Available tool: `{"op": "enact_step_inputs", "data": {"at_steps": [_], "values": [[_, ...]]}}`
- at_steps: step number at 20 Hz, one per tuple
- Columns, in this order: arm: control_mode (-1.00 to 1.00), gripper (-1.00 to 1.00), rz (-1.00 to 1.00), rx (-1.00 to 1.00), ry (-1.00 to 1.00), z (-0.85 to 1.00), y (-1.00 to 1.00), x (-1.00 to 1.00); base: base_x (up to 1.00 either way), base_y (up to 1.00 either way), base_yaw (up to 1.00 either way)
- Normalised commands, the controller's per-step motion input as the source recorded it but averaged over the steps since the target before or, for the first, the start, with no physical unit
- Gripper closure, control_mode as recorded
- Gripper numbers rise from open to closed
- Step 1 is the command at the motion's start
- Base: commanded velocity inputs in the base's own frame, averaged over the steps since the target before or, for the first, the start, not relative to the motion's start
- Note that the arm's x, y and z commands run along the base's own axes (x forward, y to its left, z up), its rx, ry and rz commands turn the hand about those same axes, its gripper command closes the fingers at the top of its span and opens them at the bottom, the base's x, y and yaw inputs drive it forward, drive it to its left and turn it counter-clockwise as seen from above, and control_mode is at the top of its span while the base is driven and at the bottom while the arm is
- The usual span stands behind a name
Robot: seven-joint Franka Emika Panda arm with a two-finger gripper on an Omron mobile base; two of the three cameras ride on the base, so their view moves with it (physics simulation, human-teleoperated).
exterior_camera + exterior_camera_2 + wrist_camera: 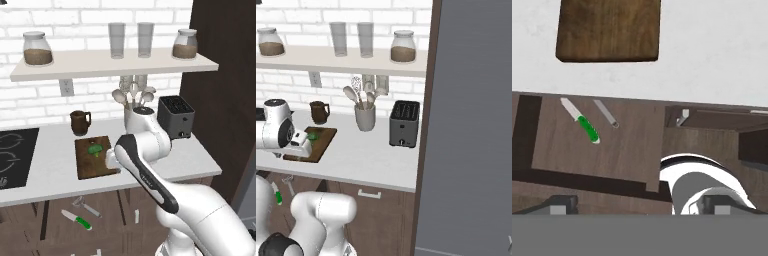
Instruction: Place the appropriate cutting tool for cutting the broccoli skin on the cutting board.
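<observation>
The cutting board (90, 167) is a dark brown slab on the white counter, and the small green broccoli (95, 149) rests on its far half. The cutting tool (76, 220), a green-handled knife with a pale blade, lies low down in front of the cabinets, below the counter's front edge, with a grey peeler (86, 206) beside it. My hand hangs over the board's near right corner. In the hand view my gripper (639, 206) is open and holds nothing; the knife (582, 121) and peeler (605, 113) lie below the board (609, 30).
A brown mug (80, 122), a pot of utensils (134, 117) and a black toaster (176, 116) stand along the back of the counter. A black stovetop (12, 155) is at the left. Above, a shelf (115, 67) carries jars and glasses.
</observation>
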Motion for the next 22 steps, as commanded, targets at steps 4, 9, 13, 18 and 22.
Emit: {"op": "enact_step_inputs", "data": {"at_steps": [4, 9, 13, 18, 22], "values": [[-1.0, -1.0, 0.0, 0.01, 0.09, -0.56, 0.08, -0.02, 0.0, 0.0, 0.0], [-1.0, -1.0, 0.0, 0.0, 0.11, -0.57, 0.16, -0.09, 0.0, 0.0, 0.0], [-1.0, -1.0, 0.0, 0.0, 0.06, -0.42, 0.39, 0.0, 0.0, 0.0, 0.0], [-1.0, -1.0, 0.0, 0.0, 0.05, -0.41, 0.38, 0.0, 0.0, 0.0, 0.0], [-1.0, -1.0, 0.0, 0.0, 0.07, -0.47, 0.33, 0.0, 0.0, 0.0, 0.0]]}}
